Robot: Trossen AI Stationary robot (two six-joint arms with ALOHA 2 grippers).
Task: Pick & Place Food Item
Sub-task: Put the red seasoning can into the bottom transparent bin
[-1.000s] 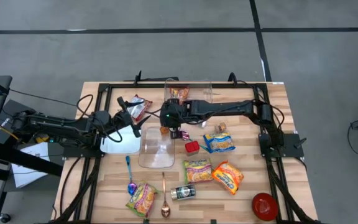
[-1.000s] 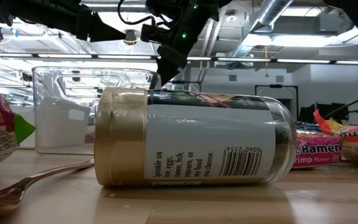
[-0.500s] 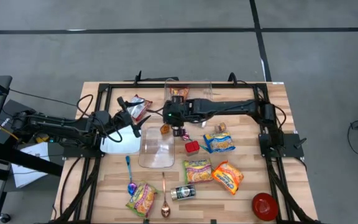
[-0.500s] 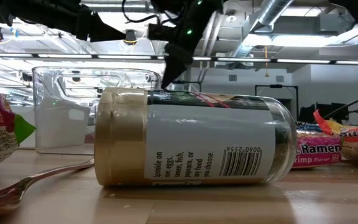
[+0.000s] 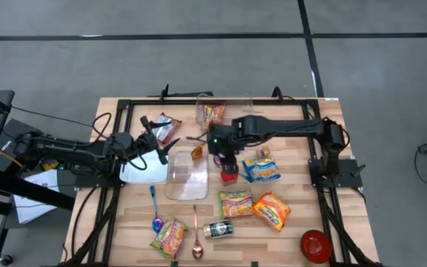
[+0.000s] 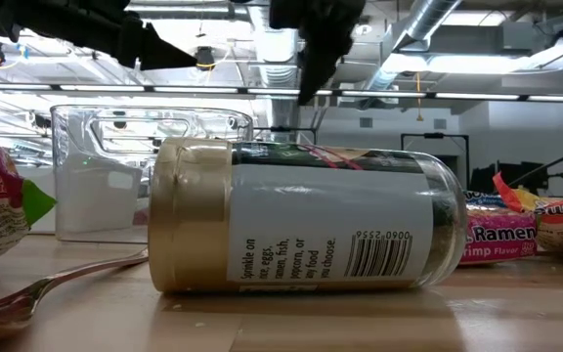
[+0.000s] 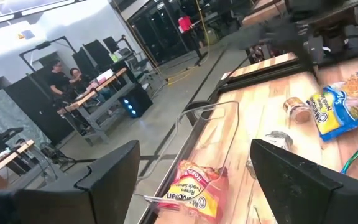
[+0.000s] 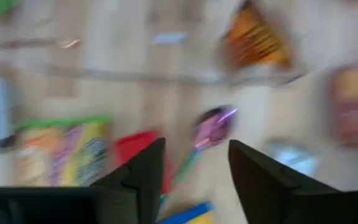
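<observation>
While the small orange food item [image 5: 197, 153] lay in the clear container just beside my right gripper [image 5: 223, 159], my fingers stood apart and held nothing. I judged the placing step complete and the next pick still to come. The red item [image 5: 230, 176] sat just below my fingers; taking it called for a short descent. My left gripper [image 5: 156, 143] waited open, well apart.

Wooden table [image 5: 325, 222] — ramen packets [image 5: 271, 210], jar [image 5: 219, 230].
</observation>
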